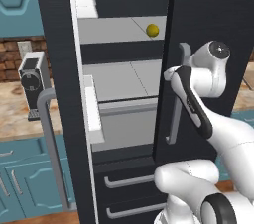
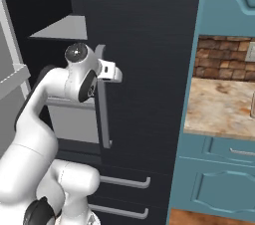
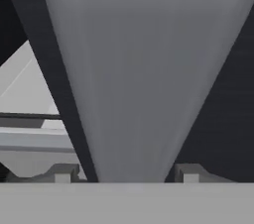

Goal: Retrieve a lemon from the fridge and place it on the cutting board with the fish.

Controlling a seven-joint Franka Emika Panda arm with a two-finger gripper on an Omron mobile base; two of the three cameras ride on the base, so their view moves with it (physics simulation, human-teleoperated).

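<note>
**Pincer at the fridge door handle**

Pincer straddles the grey handle of the right fridge door, jaws part open, contact unclear. A yellow lemon sits on an upper inner shelf, well apart.

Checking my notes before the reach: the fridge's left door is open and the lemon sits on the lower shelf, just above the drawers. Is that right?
Not quite. The left door of the fridge is open, but the lemon sits on the upper shelf, near its right end, well above the drawers. The left base view shows it.
</note>
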